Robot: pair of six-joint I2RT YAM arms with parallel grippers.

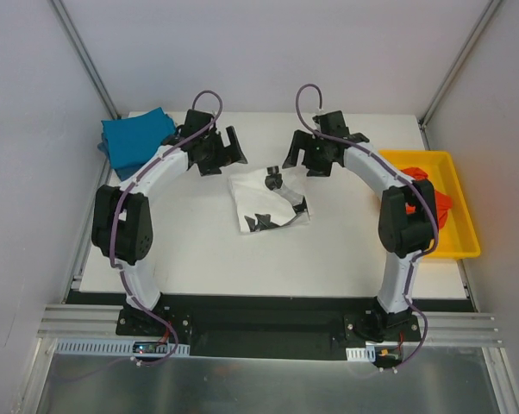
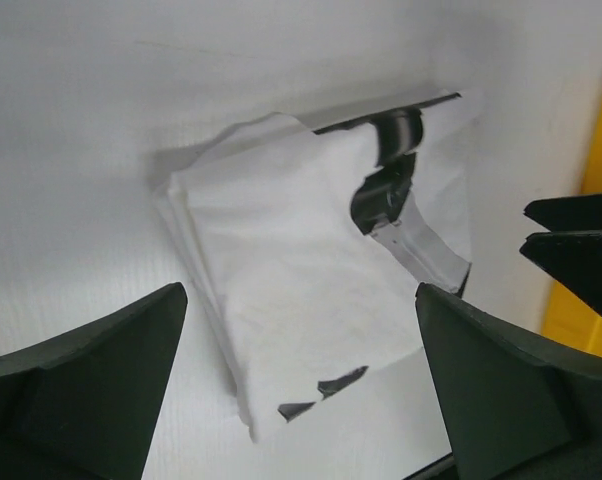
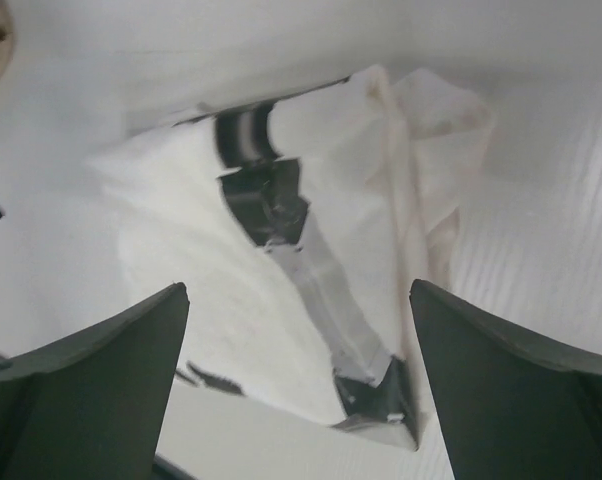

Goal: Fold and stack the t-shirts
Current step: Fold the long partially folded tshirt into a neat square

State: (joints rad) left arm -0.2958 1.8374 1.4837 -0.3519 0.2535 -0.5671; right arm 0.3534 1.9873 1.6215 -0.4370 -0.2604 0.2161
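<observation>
The left gripper (image 1: 222, 159) and right gripper (image 1: 306, 160) hover with jaws apart and empty at the white shirt's (image 1: 258, 200) far corners, with bare table (image 1: 199, 259) near it.

Robot lab test cell. White table (image 1: 199, 267) boxed by plain grey panels (image 1: 35, 172); aluminium posts (image 1: 85, 56) at far corners. Two arms (image 1: 143, 172) on black plate (image 1: 268, 323) at near edge, slotted aluminium rail (image 1: 78, 321) alongside.
</observation>
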